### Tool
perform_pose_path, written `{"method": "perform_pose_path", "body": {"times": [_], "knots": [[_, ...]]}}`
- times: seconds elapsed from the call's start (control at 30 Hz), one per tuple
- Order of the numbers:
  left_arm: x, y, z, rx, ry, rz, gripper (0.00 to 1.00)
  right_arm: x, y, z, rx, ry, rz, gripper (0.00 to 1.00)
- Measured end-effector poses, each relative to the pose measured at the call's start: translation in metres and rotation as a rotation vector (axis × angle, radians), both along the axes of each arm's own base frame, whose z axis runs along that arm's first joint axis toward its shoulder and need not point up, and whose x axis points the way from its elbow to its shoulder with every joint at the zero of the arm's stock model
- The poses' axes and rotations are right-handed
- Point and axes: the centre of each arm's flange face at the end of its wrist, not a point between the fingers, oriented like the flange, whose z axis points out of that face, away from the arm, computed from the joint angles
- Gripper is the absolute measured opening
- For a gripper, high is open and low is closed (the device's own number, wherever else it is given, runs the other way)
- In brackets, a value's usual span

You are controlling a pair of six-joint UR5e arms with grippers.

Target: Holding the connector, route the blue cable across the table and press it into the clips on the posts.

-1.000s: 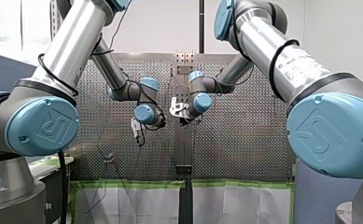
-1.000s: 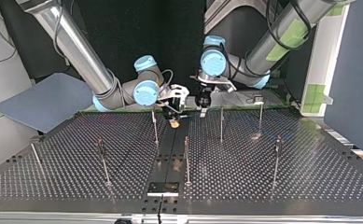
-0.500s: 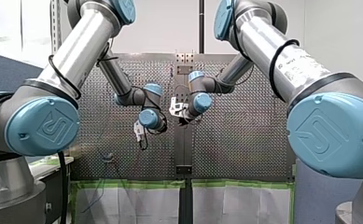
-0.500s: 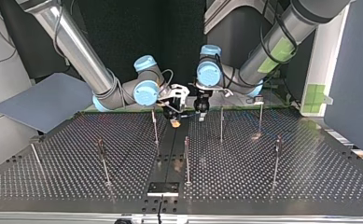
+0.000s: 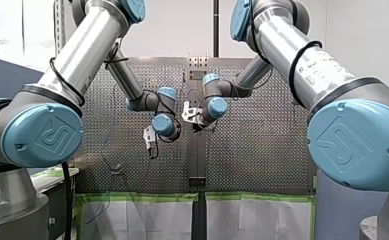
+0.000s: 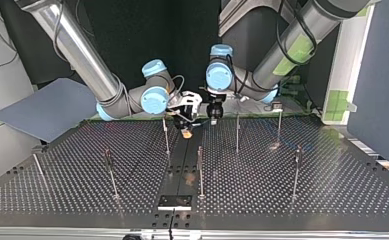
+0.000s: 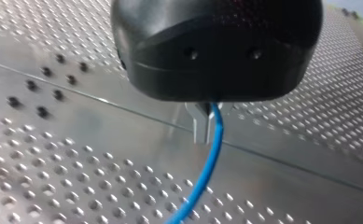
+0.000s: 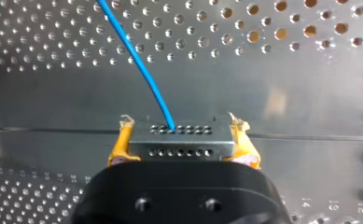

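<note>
In the right wrist view my right gripper is shut on the grey metal connector, one yellow pad on each end of it. The blue cable leaves the connector's top face and runs off over the perforated table. In the left wrist view my left gripper has its thin metal fingers shut on the blue cable, which trails down past them. In the top view my left gripper hangs close beside my right gripper, at the table's far middle.
Several thin posts with clips stand on the perforated table, the nearest to the grippers being one post and another. A third post stands in the middle. A grey board lies at the top view's left.
My left arm has swung toward my right gripper, to the left in the top view, and now hangs next to it. My right arm holds still with the connector.
</note>
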Motion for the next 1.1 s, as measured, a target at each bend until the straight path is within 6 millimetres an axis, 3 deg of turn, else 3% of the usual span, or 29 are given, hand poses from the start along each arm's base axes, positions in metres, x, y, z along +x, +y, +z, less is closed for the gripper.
{"method": "perform_pose_path", "body": {"times": [0.57,0.87,1.1], "knots": [[-0.031,0.005,0.045,-0.032,0.001,0.084,0.00,-0.016,0.015,0.063,-0.005,-0.006,-0.006,0.00],[-0.038,0.008,0.087,-0.069,-0.062,0.079,0.00,-0.026,0.027,0.101,-0.032,-0.028,-0.005,0.00],[-0.042,0.015,0.122,-0.093,-0.107,0.074,0.00,-0.034,0.036,0.142,-0.067,-0.056,-0.004,0.00]]}}
